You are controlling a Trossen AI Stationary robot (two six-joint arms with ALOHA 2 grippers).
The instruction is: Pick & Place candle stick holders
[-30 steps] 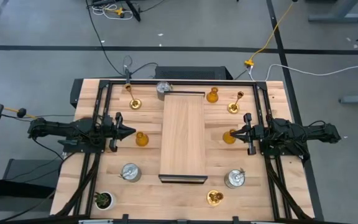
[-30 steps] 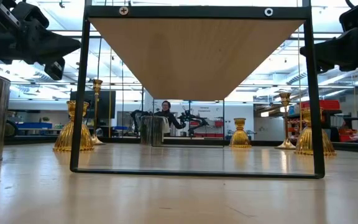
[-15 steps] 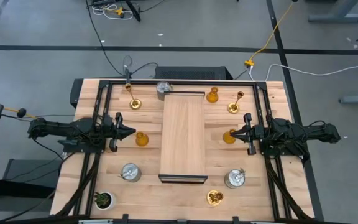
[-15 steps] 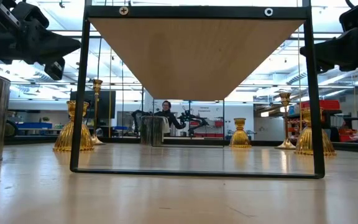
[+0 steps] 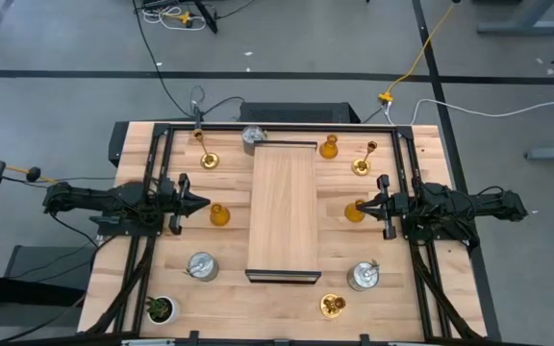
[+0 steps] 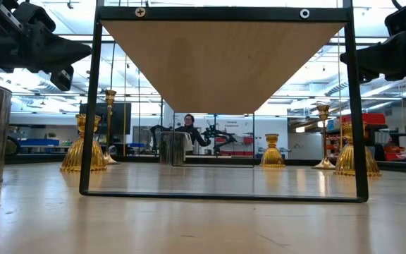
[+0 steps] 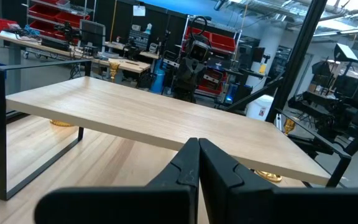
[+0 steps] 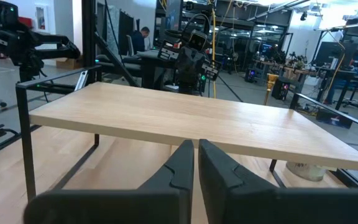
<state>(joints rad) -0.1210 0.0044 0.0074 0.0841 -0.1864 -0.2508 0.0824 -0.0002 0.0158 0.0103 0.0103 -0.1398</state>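
Nine holders stand scattered on the tabletop (image 5: 287, 298) around a raised wooden shelf (image 5: 284, 207); none is on it yet. The three gold ones, such as the one by the far left corner (image 5: 207, 159), are thin-stemmed and probably light and tippy, so a low grip on the stem just above the base looks safest. The amber bells, one just ahead of the left pincer (image 5: 200, 203) at (image 5: 219, 214) and one beside the right pincer (image 5: 366, 206) at (image 5: 355, 211), look glassy, likely slick and breakable; take them at the narrow neck. The squat silver ones (image 5: 201, 266) seem stiff and heavier, wanting a wide bite across the body. Both pincers are closed and hold nothing, poised above the tabletop either side of the shelf.
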